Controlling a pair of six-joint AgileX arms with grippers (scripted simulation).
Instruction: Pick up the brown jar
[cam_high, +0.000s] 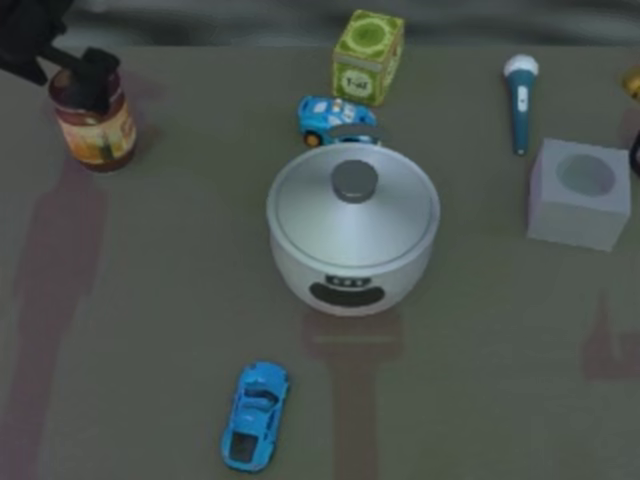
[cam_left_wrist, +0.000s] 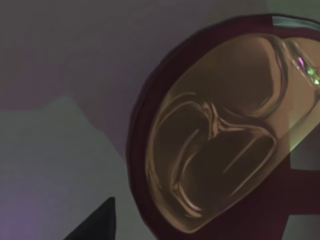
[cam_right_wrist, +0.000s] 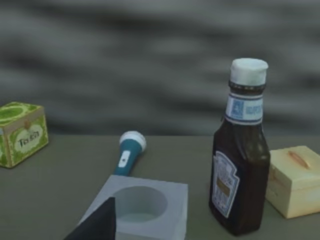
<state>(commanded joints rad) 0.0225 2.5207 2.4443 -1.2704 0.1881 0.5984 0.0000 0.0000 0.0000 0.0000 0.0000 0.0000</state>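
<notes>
Top view: left hand (cam_high: 88, 75) directly above small upright brown-lidded jar with yellow-orange label (cam_high: 95, 125), far left of silver lidded pot (cam_high: 352, 228); finger state impossible to tell.

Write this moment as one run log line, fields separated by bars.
left gripper: over jar lid, far left of table | jar: upright | right arm: parked, out of top view
</notes>
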